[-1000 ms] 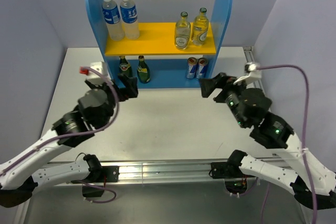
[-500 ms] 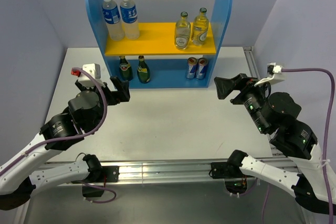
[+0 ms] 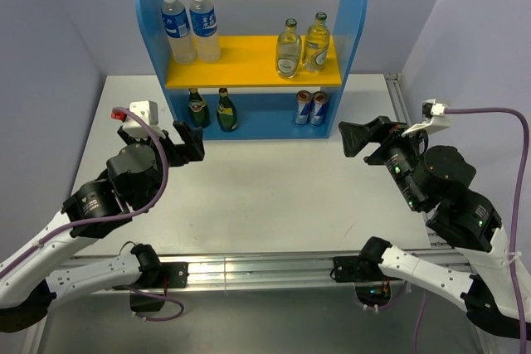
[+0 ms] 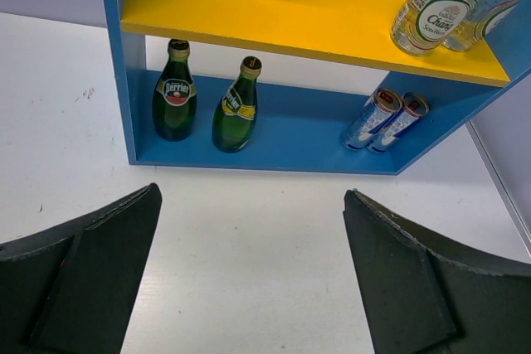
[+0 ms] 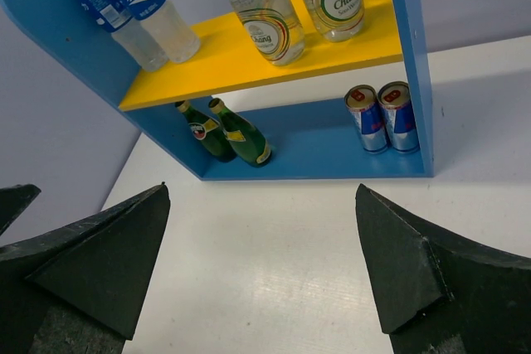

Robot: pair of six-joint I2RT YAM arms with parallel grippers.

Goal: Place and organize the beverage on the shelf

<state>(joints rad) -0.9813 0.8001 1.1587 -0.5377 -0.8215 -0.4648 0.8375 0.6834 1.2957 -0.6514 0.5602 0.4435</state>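
Note:
The blue shelf (image 3: 358, 14) stands at the back of the table. On its yellow upper board (image 3: 249, 60) two clear bottles with blue labels (image 3: 189, 24) stand at the left and two pale yellowish glass bottles (image 3: 302, 46) at the right. Two dark green bottles (image 3: 211, 109) stand on the lower level at the left; they also show in the left wrist view (image 4: 203, 104) and the right wrist view (image 5: 226, 131). My left gripper (image 3: 187, 142) is open and empty in front of the shelf's left side. My right gripper (image 3: 358, 138) is open and empty at the front right.
Two small blue-silver cans (image 3: 310, 108) stand on the lower level at the right. Grey walls close in both sides. A metal rail (image 3: 249, 269) runs along the table's near edge.
Over the last second both grippers drew back from the shelf, the left one to the left and the right one to the right. In the last half second nothing has visibly moved.

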